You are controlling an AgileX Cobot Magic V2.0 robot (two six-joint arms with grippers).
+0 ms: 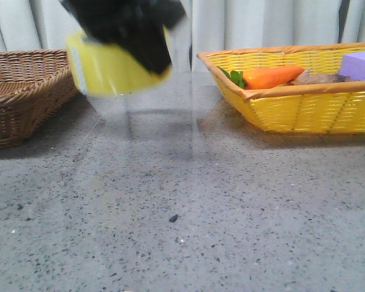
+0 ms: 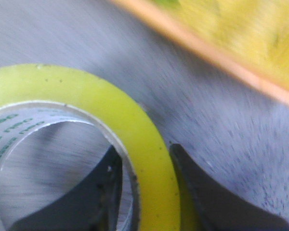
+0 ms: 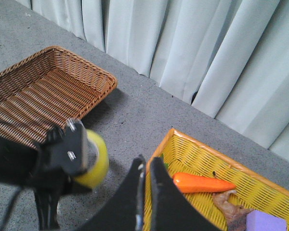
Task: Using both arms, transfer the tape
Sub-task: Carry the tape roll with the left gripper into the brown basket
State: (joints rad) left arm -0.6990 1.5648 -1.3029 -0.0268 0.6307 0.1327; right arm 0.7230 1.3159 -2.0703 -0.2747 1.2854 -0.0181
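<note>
Over the grey table (image 1: 188, 231), between two baskets, the left gripper (image 2: 151, 192) clamps the tape (image 1: 109, 67); right gripper (image 3: 145, 183) closed.

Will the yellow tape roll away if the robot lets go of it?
Probably, if it lands on its edge: the tape is a round ring. Landing flat, it would likely stay put. It looks stiff, since the left gripper pinches its wall without visibly squashing it.
</note>
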